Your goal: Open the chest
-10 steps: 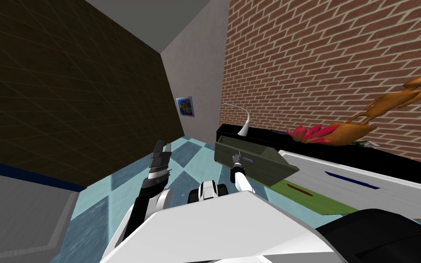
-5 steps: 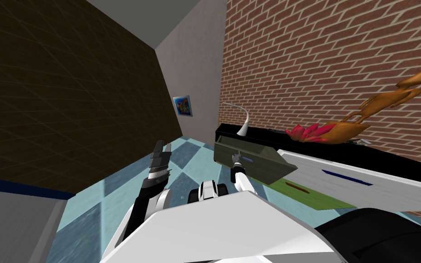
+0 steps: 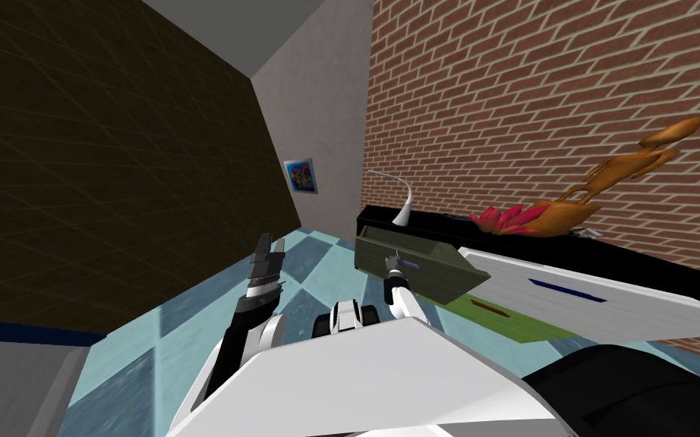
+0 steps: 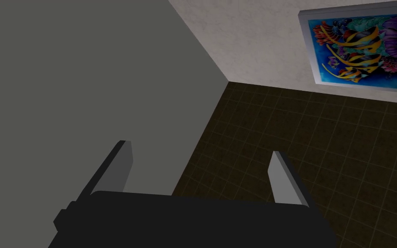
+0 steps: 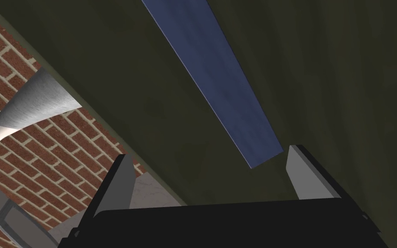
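Note:
The chest (image 3: 648, 262) is a long low unit with a black top along the brick wall. Its olive drawer (image 3: 436, 267) stands pulled out, tilted toward me, with a blue strip handle (image 3: 411, 265) on its front. My right gripper (image 3: 394, 260) is at that front, open. In the right wrist view the blue handle (image 5: 219, 86) ends just ahead of the right gripper (image 5: 208, 153), nearer one fingertip, with nothing between the fingers. My left gripper (image 3: 271, 244) is raised to the left, away from the chest, and the left gripper (image 4: 200, 149) is open and empty.
A white drawer front (image 3: 629, 307) with a blue handle and a green one (image 3: 512, 322) with a red handle also jut out on the right. A white lamp (image 3: 404, 201), a red plant (image 3: 502, 220) and an orange sculpture (image 3: 606, 178) stand on top. A dark wall (image 3: 113, 152) runs on the left.
The whole head view has shifted slightly, so I have turned a little. Both arms keep their pose and the olive drawer stays pulled out.

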You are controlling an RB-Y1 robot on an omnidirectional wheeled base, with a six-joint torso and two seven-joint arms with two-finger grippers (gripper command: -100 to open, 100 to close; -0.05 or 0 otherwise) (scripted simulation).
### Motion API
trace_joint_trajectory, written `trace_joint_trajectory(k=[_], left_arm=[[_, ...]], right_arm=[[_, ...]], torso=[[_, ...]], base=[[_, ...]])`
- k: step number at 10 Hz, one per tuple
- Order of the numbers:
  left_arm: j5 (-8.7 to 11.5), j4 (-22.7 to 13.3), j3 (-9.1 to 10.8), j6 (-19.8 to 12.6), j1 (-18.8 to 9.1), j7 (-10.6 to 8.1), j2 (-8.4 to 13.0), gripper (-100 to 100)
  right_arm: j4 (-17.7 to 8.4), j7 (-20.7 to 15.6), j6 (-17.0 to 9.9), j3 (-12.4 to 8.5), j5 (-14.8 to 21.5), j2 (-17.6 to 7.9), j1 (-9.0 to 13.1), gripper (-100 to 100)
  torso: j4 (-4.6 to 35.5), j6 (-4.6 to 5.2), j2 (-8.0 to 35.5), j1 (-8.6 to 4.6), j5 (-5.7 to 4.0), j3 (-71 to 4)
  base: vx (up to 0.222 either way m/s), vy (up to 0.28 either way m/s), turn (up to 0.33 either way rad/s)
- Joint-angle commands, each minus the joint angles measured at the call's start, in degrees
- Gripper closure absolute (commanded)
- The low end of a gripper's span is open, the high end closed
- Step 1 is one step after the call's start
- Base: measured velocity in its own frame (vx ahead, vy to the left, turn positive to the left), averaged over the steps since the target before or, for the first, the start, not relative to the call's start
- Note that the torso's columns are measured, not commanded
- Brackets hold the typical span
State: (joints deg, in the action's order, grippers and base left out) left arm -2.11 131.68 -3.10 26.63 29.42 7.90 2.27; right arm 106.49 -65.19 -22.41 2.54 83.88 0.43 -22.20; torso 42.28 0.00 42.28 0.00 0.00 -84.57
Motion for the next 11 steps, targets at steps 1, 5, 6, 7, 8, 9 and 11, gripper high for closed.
trace_joint_trajectory(k=[1, 5, 6, 7, 8, 9, 11], left_arm=[[0.0, 0.0, 0.0, 0.0, 0.0, 0.0, 0.0, 0], [0.0, 0.0, 0.0, 0.0, 0.0, 0.0, 0.0, 0], [0.0, 0.0, 0.0, 0.0, 0.0, 0.0, 0.0, 0], [0.0, 0.0, 0.0, 0.0, 0.0, 0.0, 0.0, 0], [0.0, 0.0, 0.0, 0.0, 0.0, 0.0, 0.0, 0], [0.0, 0.0, 0.0, 0.0, 0.0, 0.0, 0.0, 0], [0.0, 0.0, 0.0, 0.0, 0.0, 0.0, 0.0, 0]], right_arm=[[2.2, -4.0, 1.3, -0.1, -2.7, 0.6, -0.9, -100], [5.6, -9.0, 3.3, -0.2, -7.0, 1.7, -2.4, -100], [5.6, -9.8, 3.3, -0.2, -7.0, 1.7, -2.4, -100], [7.3, -12.1, 4.4, -0.3, -9.2, 2.2, -3.1, -100], [7.3, -12.7, 4.4, -0.3, -9.2, 2.2, -3.1, -100], [7.0, -11.9, 4.2, -0.3, -8.8, 2.2, -3.0, -100], [7.1, -12.1, 4.3, -0.3, -8.9, 2.2, -3.0, 0]], torso=[[0.0, 0.01, 0.0, 0.0, 0.0, 0.0], [0.0, 0.0, 0.0, 0.0, 0.0, 0.0], [0.0, 0.01, 0.0, 0.0, 0.0, 0.0], [0.0, -0.01, 0.0, 0.0, 0.0, 0.0], [0.0, 0.01, 0.0, 0.0, 0.0, 0.0], [0.0, 0.0, 0.0, 0.0, 0.0, 0.0], [0.0, 0.0, 0.1, -0.02, -0.01, 0.0]], base=[[0.022, 0.004, -0.039], [0.017, 0.004, -0.044], [0.022, 0.007, -0.033], [0.028, 0.005, -0.065], [0.024, 0.006, -0.049], [0.009, 0.003, -0.005], [0.0, 0.0, 0.0]])
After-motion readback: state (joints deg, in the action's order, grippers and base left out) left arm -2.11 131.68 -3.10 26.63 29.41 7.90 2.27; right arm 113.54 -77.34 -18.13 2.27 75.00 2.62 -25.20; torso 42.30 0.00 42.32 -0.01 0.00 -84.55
